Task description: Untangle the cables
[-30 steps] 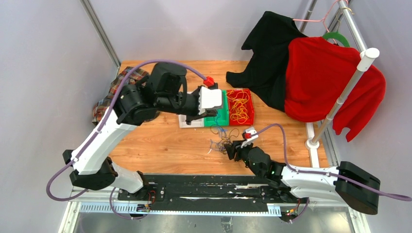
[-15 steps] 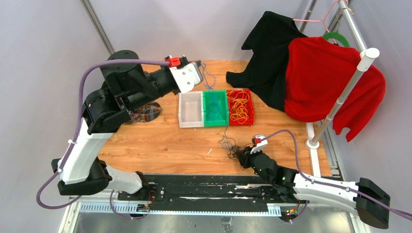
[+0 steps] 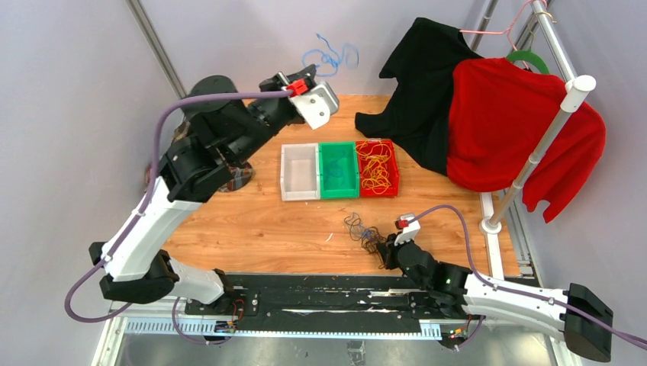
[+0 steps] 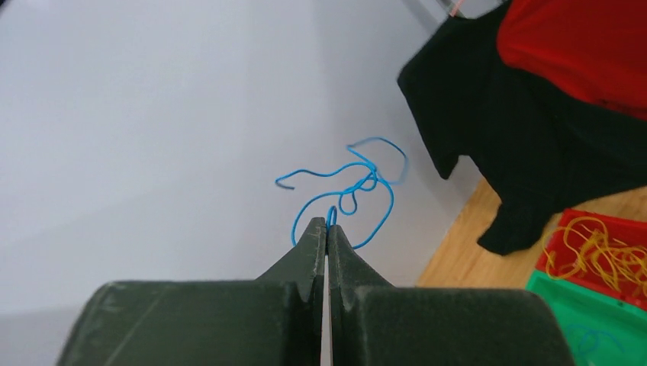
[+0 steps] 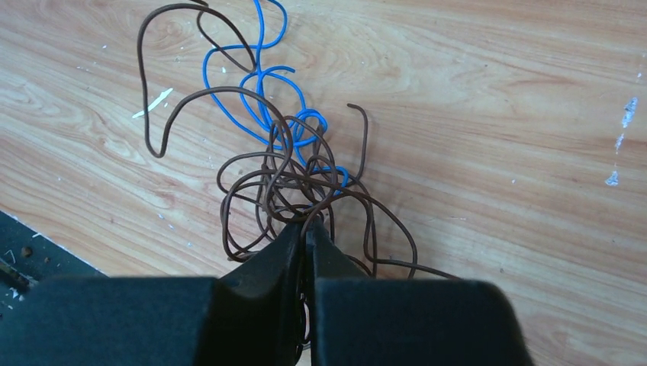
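**Blue cable (image 4: 358,183) aloft, tangle (image 5: 275,171) on counter (image 5: 496,114)**

The left tool (image 4: 326,229), jaws pressed together, holds the blue cable high in front of the back wall (image 4: 152,114). The right tool (image 5: 307,232), closed, nips the brown-and-blue tangle near the counter's front edge.

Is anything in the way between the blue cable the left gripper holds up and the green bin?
Nothing visible. The left gripper, shut on the blue cable, holds it in the air beyond the green bin, whose top is open. No strand visibly runs to the tangle.
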Tool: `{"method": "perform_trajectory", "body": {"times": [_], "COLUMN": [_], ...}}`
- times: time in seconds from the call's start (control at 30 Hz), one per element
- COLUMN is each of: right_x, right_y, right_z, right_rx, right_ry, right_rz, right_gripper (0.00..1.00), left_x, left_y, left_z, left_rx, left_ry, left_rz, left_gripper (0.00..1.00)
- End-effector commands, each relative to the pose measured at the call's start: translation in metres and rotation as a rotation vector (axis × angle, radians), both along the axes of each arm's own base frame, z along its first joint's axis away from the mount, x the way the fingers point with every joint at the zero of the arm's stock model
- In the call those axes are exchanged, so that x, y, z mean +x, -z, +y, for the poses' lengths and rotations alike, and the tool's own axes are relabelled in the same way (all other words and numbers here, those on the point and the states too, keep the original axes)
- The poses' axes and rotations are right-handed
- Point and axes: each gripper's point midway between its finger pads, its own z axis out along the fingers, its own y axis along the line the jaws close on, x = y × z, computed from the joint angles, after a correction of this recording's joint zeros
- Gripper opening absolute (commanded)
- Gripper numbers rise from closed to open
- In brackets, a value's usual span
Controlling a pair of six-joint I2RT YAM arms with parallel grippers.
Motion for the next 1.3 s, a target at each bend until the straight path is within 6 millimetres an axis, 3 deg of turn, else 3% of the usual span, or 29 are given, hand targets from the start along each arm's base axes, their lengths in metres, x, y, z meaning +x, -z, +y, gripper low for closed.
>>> {"method": "perform_trajectory", "body": {"times": [0.0, 0.23, 0.47, 0.73, 1.03, 1.27], "right_x": [-0.003, -0.013, -0.016, -0.013, -0.009, -0.006], "right_y": [-0.024, -0.053, -0.059, -0.062, -0.065, -0.073], "right_z": [0.015, 0.035, 0.038, 0.033, 0.031, 0.029], "right_rx": [0.025, 0.094, 0.086, 0.072, 0.07, 0.078], "right_ry": [-0.077, -0.201, -0.234, -0.21, -0.185, -0.161], "right_rz": [-0.047, -0.079, -0.077, -0.092, -0.1, -0.11], "right_gripper": [0.02, 0.02, 0.01, 0.01, 0.01, 0.01], "left_x": [0.015, 0.047, 0.083, 0.114, 0.119, 0.13], "left_y": [0.046, 0.15, 0.239, 0.307, 0.383, 0.451], "left_z": [-0.018, -0.042, -0.053, -0.062, -0.081, -0.072], "left_rx": [0.041, 0.169, 0.293, 0.375, 0.446, 0.485], "left_ry": [0.002, -0.028, -0.058, -0.076, -0.038, -0.072], "left_rz": [0.116, 0.299, 0.467, 0.59, 0.753, 0.866], "left_gripper": [0.01, 0.0, 0.01, 0.0, 0.0, 0.0]}}
